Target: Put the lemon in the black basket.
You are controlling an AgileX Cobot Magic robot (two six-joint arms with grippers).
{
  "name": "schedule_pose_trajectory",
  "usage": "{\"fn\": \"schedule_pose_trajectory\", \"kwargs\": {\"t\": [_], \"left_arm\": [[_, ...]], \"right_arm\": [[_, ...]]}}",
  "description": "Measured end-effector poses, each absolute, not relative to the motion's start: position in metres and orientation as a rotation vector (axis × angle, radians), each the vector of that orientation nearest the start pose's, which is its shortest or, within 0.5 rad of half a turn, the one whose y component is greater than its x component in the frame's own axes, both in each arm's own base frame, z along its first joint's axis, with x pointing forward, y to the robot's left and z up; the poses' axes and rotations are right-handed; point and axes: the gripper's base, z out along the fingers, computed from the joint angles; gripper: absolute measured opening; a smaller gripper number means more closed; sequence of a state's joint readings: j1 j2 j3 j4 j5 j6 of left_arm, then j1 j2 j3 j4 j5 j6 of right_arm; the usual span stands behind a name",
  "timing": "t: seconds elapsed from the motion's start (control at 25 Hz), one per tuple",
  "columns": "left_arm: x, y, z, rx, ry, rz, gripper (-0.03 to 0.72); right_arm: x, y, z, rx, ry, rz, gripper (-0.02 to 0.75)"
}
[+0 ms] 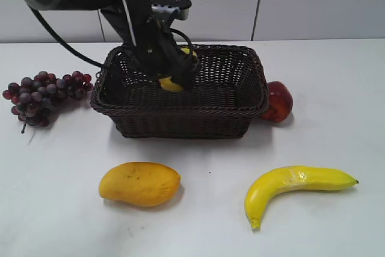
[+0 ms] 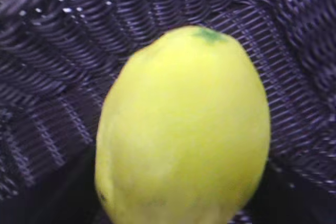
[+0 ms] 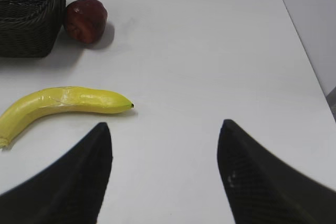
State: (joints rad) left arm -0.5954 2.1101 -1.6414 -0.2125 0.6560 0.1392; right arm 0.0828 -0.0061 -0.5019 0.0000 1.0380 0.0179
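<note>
The lemon [image 1: 170, 84] is pale yellow and sits between the fingers of my left gripper [image 1: 174, 75], low inside the black basket [image 1: 180, 115]. In the left wrist view the lemon [image 2: 184, 129] fills the middle of the frame, green tip pointing up, with the woven wall of the basket [image 2: 52, 51] all around it. The gripper's fingers are mostly hidden behind the fruit. I cannot tell whether the lemon touches the basket floor. My right gripper [image 3: 164, 129] is open and empty above the bare table, out of the exterior view.
A mango [image 1: 139, 183] and a banana [image 1: 295, 185] lie in front of the basket. Dark grapes [image 1: 42, 94] lie to its left, and a red apple [image 1: 278, 102] sits against its right end. The right wrist view shows the banana [image 3: 63, 103], apple [image 3: 85, 20] and basket corner [image 3: 29, 19].
</note>
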Motion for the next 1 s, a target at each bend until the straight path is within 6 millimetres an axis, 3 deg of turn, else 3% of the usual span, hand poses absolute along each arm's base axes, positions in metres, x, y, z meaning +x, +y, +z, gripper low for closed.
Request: {"fn": "schedule_pose_trajectory", "kwargs": {"t": [0.08, 0.28, 0.4, 0.56, 0.8, 1.0], "left_arm": [[0.378, -0.272, 0.202, 0.76, 2.547, -0.434, 0.642], [0.381, -0.264, 0.237, 0.787, 2.604, -0.461, 0.602], [0.383, -0.248, 0.264, 0.788, 2.643, -0.461, 0.587], [0.387, -0.21, 0.288, 0.716, 2.706, -0.405, 0.581], [0.405, -0.138, 0.298, 0.481, 2.768, -0.228, 0.578], [0.394, -0.085, 0.316, 0.308, 2.773, -0.185, 0.578]], "right_arm": [[-0.005, 0.0, 0.28, -0.065, 2.013, 0.064, 0.48], [-0.005, 0.0, 0.28, -0.065, 2.013, 0.064, 0.48], [-0.005, 0.0, 0.28, -0.065, 2.013, 0.064, 0.48], [-0.005, 0.0, 0.28, -0.065, 2.013, 0.064, 0.48], [-0.005, 0.0, 0.28, -0.065, 2.013, 0.064, 0.48], [-0.005, 0.0, 0.28, -0.065, 2.013, 0.064, 0.48]]}}
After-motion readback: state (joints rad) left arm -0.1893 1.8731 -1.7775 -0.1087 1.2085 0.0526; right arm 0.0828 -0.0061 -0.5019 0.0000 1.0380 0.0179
